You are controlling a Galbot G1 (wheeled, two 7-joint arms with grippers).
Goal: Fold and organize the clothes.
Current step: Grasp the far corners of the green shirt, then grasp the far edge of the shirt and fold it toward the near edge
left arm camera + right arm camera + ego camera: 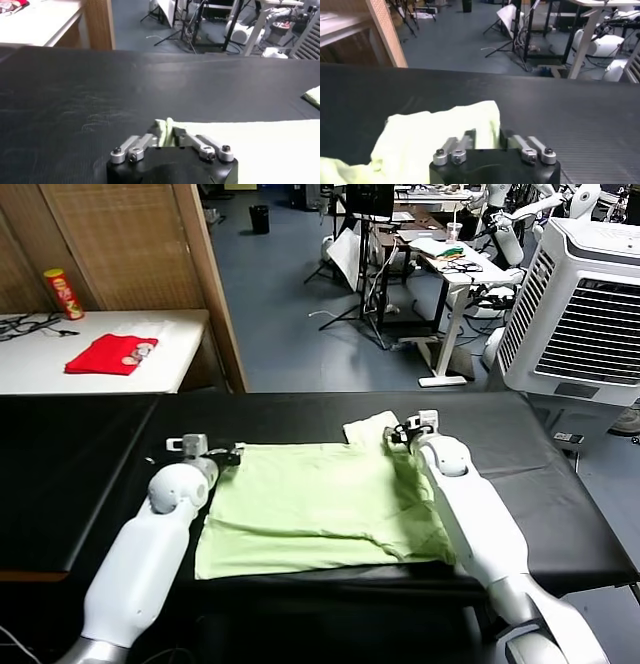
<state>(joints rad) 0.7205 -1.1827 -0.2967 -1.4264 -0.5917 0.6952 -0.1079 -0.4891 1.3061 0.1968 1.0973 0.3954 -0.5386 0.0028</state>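
Head view: I see the shirt spread flat on the black table, with both arms reaching over it to its far edge.
Left gripper: clamped on the shirt's far corner on my left side; the rest of the cloth lies behind it, toward the robot.
Right gripper: clenched at the far corner on my right, where a sleeve sticks out just beyond and beside the fingers.
Red garment: on the white side table, well apart from both grippers and no part of this fold.
Left wrist view: a ridge of the shirt stands pinched between the closed jaws of the left gripper, with bare table ahead.
Right wrist view: the right gripper sits closed over bunched pale green cloth; whether it holds one layer or more I cannot tell.
Step in hand, as I judge it: both far corners are gripped and being drawn outward to straighten the shirt.
Doing it well: I would keep both grippers level and draw them outward evenly so the edge stays taut and square, watching the loose sleeve.
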